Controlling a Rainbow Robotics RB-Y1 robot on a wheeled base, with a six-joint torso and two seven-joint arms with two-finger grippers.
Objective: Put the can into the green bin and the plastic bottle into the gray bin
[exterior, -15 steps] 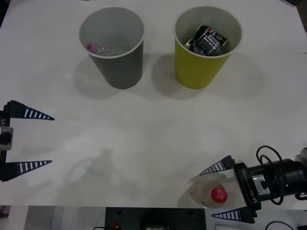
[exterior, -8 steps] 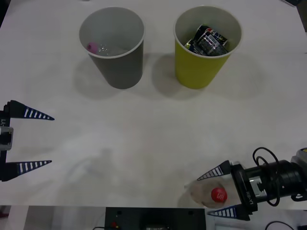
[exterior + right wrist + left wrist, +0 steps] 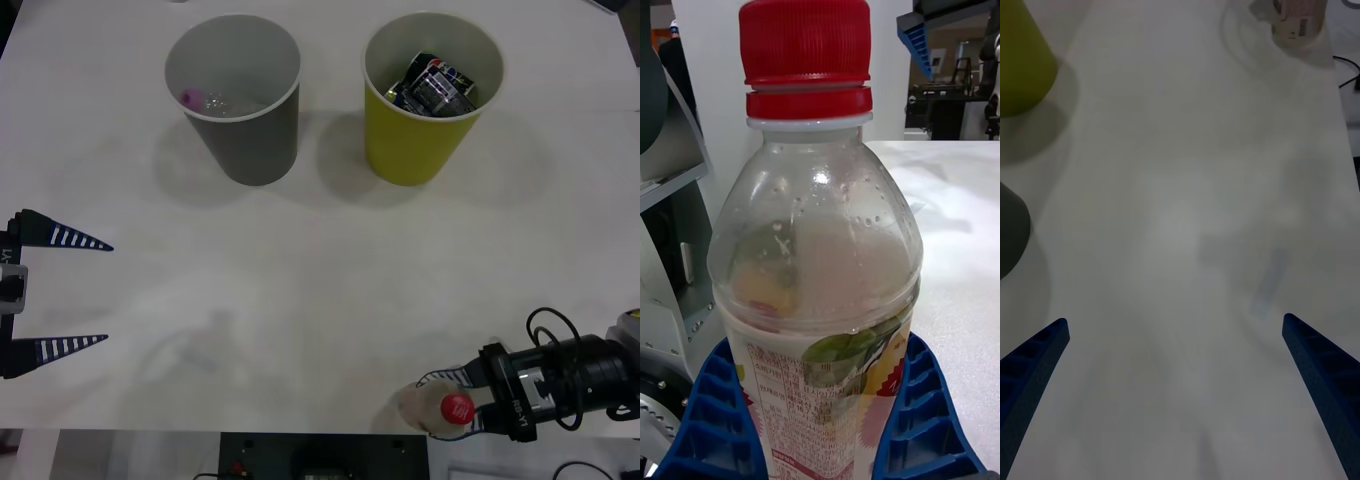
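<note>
Bottle stands upright at the near tabletop edge, inside the right pincer, which is clenched on it; the blue fingers press the labelled body on both sides, below the shoulder. The red cap sticks up clear of the fingers.

Handling, judged: clear thin plastic, looks empty or nearly so, so light and a bit squashy. The label gives more grip than bare plastic, and the ribbed pads help. Mid-body hold is right; higher up, the shoulder tapers and it could squirt out. Squeeze moderately, since the wall will dent. It is tall with little weight in it, so it tips easily if nudged.

Gray bin is far ahead of the right pincer and across to its left; green bin is straight ahead of it and nearer. The drop needs the longer diagonal reach past the green one.

Left pincer is parked at the left tabletop edge, fingers spread wide, holding nothing.

Counts:
- bins: 2 (one gray, one green)
- cans: dark crushed ones in the green bin; at least 2, exact count unclear
- bottles: 2: the red-capped one in the grip, and a pink-capped one lying in the gray bin
- pincers: 2
</note>
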